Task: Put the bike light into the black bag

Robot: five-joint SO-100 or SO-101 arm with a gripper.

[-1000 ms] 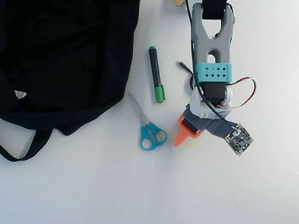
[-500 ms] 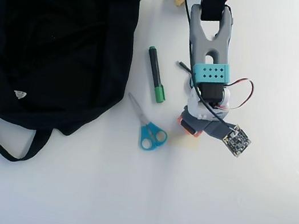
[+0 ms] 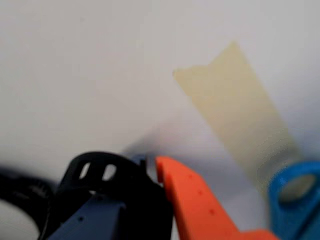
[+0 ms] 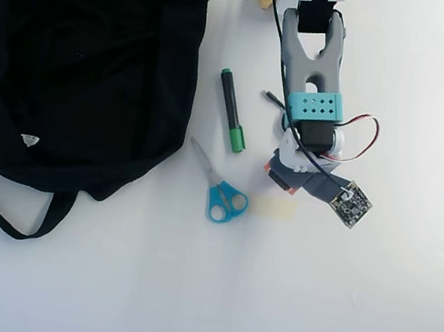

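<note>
Grey arm (image 4: 312, 57) reaching down the overhead view, claw (image 3: 152, 167) pointing downward, fingers closed together

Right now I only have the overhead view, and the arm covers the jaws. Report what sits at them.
Observer: In the wrist view a black slotted strap, likely the bike light's, lies against the orange jaw.
Operator: Confirm it is clamped.
Observer: Cannot tell; the other jaw is mostly hidden beneath the strap.
Operator: Say what lies close by.
Observer: The scissors' blue handle shows at the wrist view's right edge, beside a tape strip on the table.
</note>
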